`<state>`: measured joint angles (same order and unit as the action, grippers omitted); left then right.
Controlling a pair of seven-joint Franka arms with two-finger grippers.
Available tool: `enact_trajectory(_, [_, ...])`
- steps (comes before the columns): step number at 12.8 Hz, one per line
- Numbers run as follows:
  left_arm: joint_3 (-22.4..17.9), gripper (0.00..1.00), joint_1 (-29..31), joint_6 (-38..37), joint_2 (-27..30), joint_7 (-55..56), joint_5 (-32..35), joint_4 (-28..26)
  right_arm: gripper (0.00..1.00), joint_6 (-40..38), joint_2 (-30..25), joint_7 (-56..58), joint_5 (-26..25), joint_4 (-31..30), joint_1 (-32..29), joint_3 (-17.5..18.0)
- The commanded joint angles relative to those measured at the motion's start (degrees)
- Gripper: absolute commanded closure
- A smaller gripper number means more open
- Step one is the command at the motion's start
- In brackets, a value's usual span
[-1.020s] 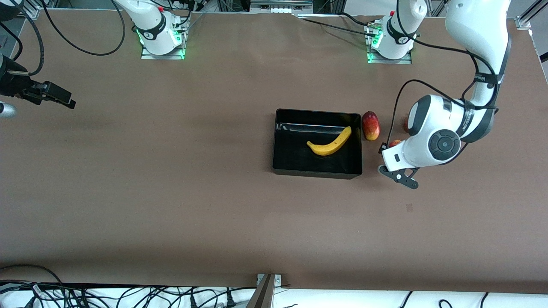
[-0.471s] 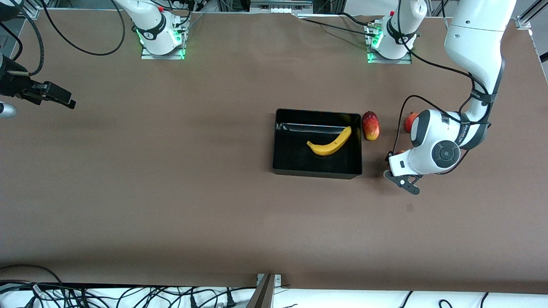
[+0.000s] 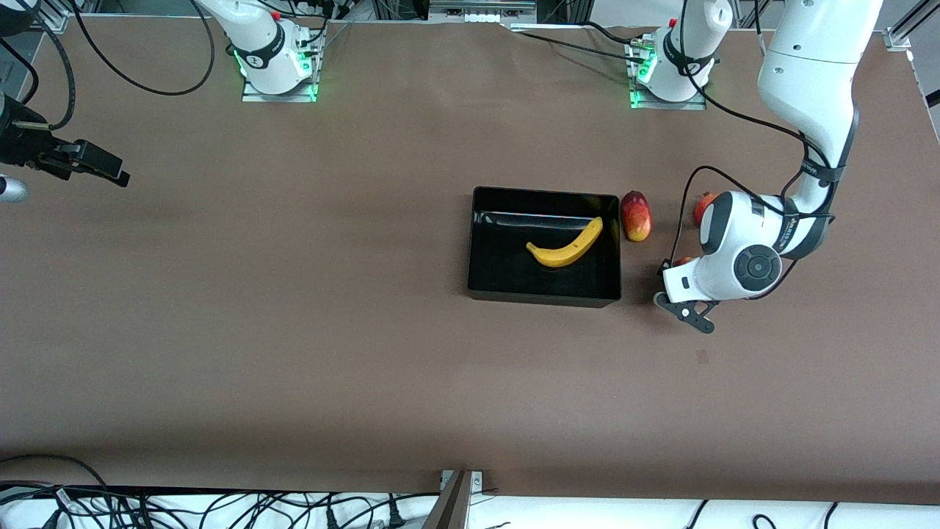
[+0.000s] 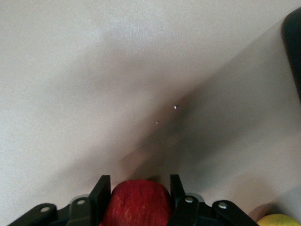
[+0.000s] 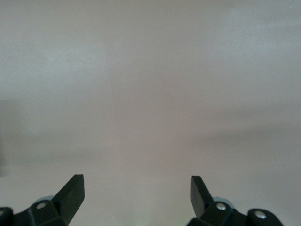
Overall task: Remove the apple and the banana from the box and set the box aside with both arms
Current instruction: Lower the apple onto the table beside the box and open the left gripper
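The black box stands on the table near the middle, with the yellow banana lying in it. My left gripper is beside the box's wall toward the left arm's end of the table. It is half open around the red apple, which mostly hides under the hand. In the left wrist view the gripper has both fingers at the sides of the apple, just above the table. My right gripper waits open and empty at the right arm's end, also seen in the right wrist view.
A red-and-yellow oval fruit lies against the box's outer wall toward the left arm's end. A second red fruit shows partly from under the left arm. The box's corner and a yellow fruit show in the left wrist view.
My left arm has come down to the table with the apple between its fingers. The second red fruit has come more into view. The right arm has not moved.
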<state>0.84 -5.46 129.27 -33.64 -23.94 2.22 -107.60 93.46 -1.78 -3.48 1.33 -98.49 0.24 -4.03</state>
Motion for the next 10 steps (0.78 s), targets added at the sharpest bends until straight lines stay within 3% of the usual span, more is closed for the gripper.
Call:
enact_trajectory(1, [-0.1, 0.00, -0.2, 0.0, 0.5, -0.5, 0.8, -0.1, 0.00, -0.8, 0.3, -0.4, -0.2, 0.8, 0.0, -0.2])
enact_trajectory(5, [0.2, 0.00, -1.9, -8.3, 9.0, 0.1, 0.0, 0.6, 0.00, -0.8, 0.3, -0.4, -0.2, 0.8, 0.1, -0.2])
enact_trajectory(8, [0.3, 0.00, -7.1, -14.8, 16.1, 4.0, -4.1, 0.4, 0.00, -0.8, 0.3, -0.4, -0.2, 0.8, 0.0, -0.2])
enact_trajectory(10, [0.3, 0.00, -11.7, -15.9, 17.6, 9.3, -4.3, -0.2, 0.00, -0.8, 0.3, -0.4, -0.2, 0.8, 0.1, -0.1])
